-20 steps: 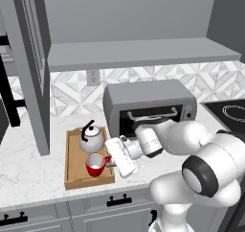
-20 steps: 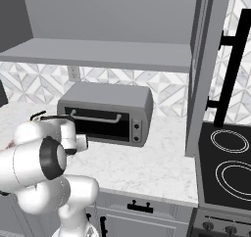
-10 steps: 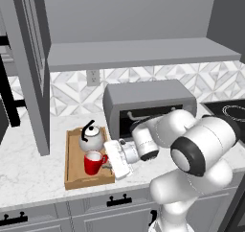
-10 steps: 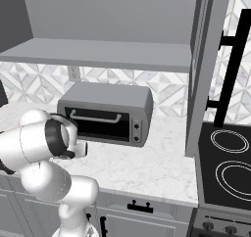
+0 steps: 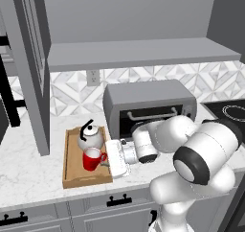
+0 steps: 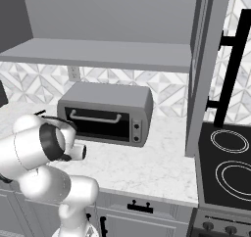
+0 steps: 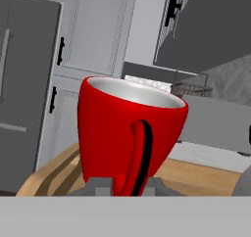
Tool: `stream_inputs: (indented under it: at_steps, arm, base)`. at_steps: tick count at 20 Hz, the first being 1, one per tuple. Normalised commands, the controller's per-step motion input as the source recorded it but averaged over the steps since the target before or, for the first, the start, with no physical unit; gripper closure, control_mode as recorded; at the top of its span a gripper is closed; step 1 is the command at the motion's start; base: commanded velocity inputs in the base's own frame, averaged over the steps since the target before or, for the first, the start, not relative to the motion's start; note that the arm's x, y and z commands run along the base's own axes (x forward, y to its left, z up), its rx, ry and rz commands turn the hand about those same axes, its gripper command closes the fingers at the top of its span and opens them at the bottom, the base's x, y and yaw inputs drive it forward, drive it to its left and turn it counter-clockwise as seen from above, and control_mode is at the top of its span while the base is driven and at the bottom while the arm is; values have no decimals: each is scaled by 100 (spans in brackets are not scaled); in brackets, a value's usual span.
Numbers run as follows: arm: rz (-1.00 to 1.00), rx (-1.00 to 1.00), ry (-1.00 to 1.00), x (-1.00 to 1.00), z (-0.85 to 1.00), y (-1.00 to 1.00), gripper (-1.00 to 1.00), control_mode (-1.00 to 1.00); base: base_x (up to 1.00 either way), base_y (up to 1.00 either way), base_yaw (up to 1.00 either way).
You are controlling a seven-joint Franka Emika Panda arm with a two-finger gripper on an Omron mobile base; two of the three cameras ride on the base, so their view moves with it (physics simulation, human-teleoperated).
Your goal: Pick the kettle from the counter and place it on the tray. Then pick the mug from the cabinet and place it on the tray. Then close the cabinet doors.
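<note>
The red mug (image 5: 93, 158) with its white inside stands in the light-wood tray (image 5: 72, 176) on the counter (image 5: 28, 171). Just behind it on the tray is the silver kettle (image 5: 91, 137). My gripper (image 5: 107, 160) reaches in from the right at mug height. In the hand view the mug (image 7: 115, 128) is close up and slightly tilted over the tray (image 7: 49, 175). My gripper (image 7: 128, 186) is shut on the mug's handle. Both cabinet doors stand open: the left door (image 5: 29, 68) and the right door (image 6: 205, 69). The cabinet shelf (image 5: 143, 53) is bare.
A grey toaster oven (image 5: 150, 106) stands right behind my arm, also seen as the toaster oven (image 6: 105, 113) from the right. A black stove top (image 6: 230, 162) lies at the counter's right end. Marble counter (image 6: 147, 167) stretches in front of the oven.
The forearm and elbow have swung up and to the left. The hand and the mug have moved a little left and stay over the tray beside the kettle.
</note>
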Motion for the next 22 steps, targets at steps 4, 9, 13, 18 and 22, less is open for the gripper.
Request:
stream_inputs:
  at_steps: [4, 9, 13, 18, 22]
  arm:
    - [-11, -11, 0, 15, -10, 14, 100, -100]
    - [-1, -12, 0, 0, -20, 0, 100, -100]
    - [0, -10, 0, 0, -27, 0, 100, -100]
    - [0, -3, 0, 0, -29, 0, 100, -100]
    - [0, 0, -2, -6, -37, -2, 100, -100]
  base:
    - [0, 0, 0]
    - [0, 0, 0]
    - [0, 0, 0]
    - [0, 0, 0]
    - [0, 0, 0]
